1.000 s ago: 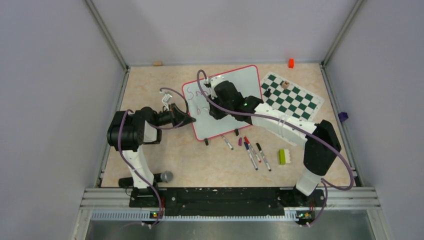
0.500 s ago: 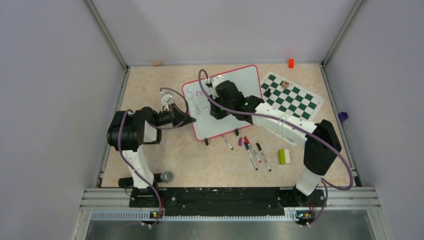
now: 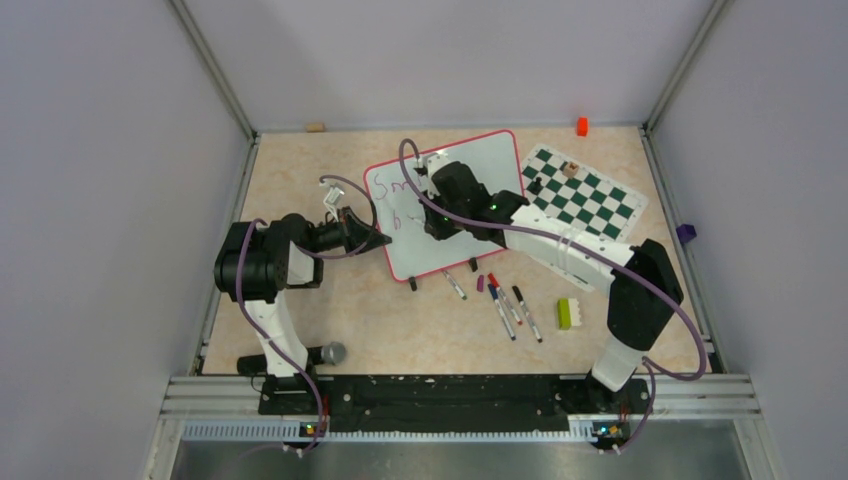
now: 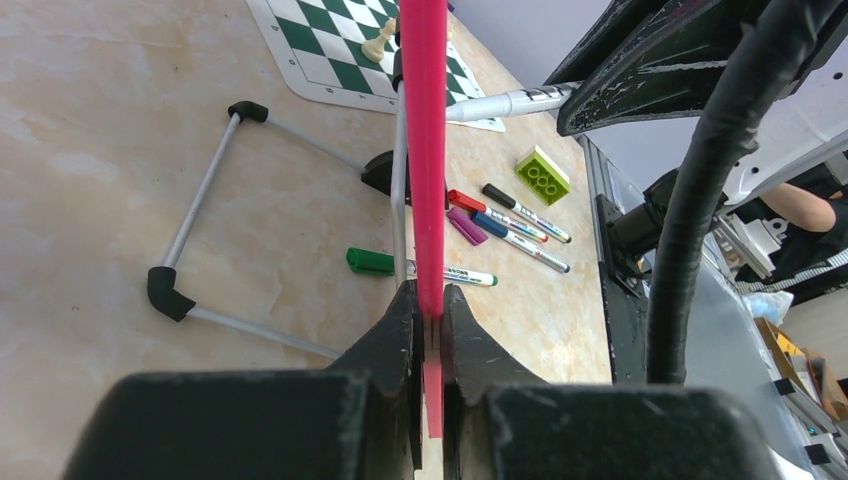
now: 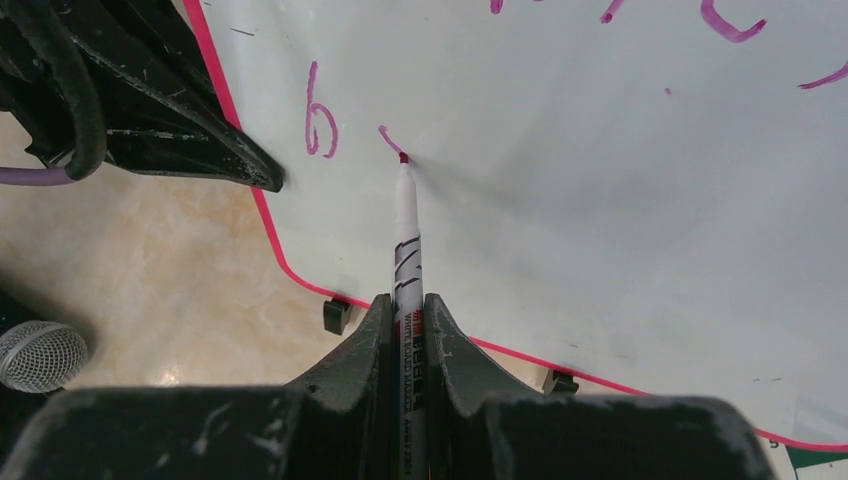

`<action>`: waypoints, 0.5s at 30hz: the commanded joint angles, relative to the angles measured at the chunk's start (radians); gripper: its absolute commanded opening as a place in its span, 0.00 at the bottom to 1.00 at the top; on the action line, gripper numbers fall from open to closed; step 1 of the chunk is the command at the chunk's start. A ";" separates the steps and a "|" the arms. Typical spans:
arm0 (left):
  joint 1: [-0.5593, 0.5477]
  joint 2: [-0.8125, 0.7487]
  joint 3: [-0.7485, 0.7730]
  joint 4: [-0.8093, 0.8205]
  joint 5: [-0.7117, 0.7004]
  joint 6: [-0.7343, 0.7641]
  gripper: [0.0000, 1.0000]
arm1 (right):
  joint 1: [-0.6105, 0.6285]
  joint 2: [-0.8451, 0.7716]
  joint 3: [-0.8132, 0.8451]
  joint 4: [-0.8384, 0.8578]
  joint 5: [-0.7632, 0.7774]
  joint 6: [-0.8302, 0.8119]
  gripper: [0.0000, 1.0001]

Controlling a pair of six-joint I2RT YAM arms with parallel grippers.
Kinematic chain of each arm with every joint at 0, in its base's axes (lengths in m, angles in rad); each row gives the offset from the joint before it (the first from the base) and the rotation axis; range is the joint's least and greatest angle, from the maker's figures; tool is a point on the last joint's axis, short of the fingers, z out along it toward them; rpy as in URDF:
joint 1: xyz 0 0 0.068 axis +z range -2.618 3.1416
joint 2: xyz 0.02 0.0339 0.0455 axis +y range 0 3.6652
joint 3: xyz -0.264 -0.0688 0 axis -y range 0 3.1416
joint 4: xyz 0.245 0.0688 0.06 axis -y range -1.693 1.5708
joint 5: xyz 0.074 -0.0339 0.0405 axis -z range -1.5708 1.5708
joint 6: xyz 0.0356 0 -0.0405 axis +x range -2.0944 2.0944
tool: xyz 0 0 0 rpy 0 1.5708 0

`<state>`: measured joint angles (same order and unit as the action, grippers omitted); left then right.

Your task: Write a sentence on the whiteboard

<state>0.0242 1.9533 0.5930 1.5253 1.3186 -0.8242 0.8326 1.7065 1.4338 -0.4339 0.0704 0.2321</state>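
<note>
Whiteboard (image 3: 495,160) is pinched at its left edge by left gripper (image 4: 428,300); right gripper (image 5: 405,312) clamps a marker (image 5: 405,230), tip on the sentence (image 5: 320,125), blank board rightward.

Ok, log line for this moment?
left claw: shut on whiteboard rim | right claw: shut on marker, tip on whiteboard | sentence: unfinished

The jaws clamp a marker (image 5: 408,250) — tip touching the whiteboard (image 5: 600,220) at a purple stroke (image 5: 387,137).

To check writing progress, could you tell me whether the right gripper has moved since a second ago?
Yes, the right gripper has edged slightly right across the whiteboard, toward the chess mat.
</note>
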 commanded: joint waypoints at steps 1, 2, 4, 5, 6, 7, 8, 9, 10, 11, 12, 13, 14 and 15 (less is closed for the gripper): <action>-0.020 0.009 0.008 0.093 0.079 0.039 0.00 | -0.030 -0.026 0.004 0.004 0.055 0.007 0.00; -0.020 0.009 0.010 0.093 0.079 0.038 0.00 | -0.031 -0.027 0.004 0.003 0.054 0.007 0.00; -0.019 0.011 0.010 0.092 0.079 0.039 0.00 | -0.034 -0.027 0.007 0.003 0.057 0.005 0.00; -0.020 0.012 0.010 0.092 0.079 0.039 0.00 | -0.036 -0.028 0.010 0.004 0.056 0.004 0.00; -0.020 0.011 0.009 0.093 0.078 0.039 0.00 | -0.038 -0.027 0.012 0.003 0.056 0.003 0.00; -0.020 0.012 0.009 0.092 0.079 0.038 0.00 | -0.039 -0.027 0.016 0.004 0.055 0.002 0.00; -0.019 0.012 0.010 0.092 0.078 0.038 0.00 | -0.041 -0.024 0.022 0.003 0.053 0.000 0.00; -0.020 0.011 0.010 0.093 0.079 0.039 0.00 | -0.041 -0.022 0.028 0.004 0.053 -0.003 0.00; -0.020 0.011 0.011 0.092 0.079 0.038 0.00 | -0.041 -0.019 0.033 0.003 0.053 -0.005 0.00; -0.020 0.012 0.010 0.093 0.078 0.039 0.00 | -0.041 -0.015 0.039 0.003 0.052 -0.005 0.00; -0.020 0.012 0.011 0.092 0.079 0.038 0.00 | -0.041 -0.011 0.045 0.003 0.053 -0.005 0.00; -0.020 0.012 0.011 0.093 0.078 0.039 0.00 | -0.042 -0.008 0.052 0.004 0.052 -0.007 0.00; -0.019 0.012 0.011 0.092 0.079 0.039 0.00 | -0.042 -0.004 0.056 0.003 0.050 -0.008 0.00; -0.020 0.012 0.011 0.093 0.078 0.038 0.00 | -0.042 0.000 0.065 0.004 0.049 -0.010 0.00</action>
<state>0.0242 1.9553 0.5930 1.5242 1.3151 -0.8249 0.8196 1.7065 1.4399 -0.4461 0.0639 0.2314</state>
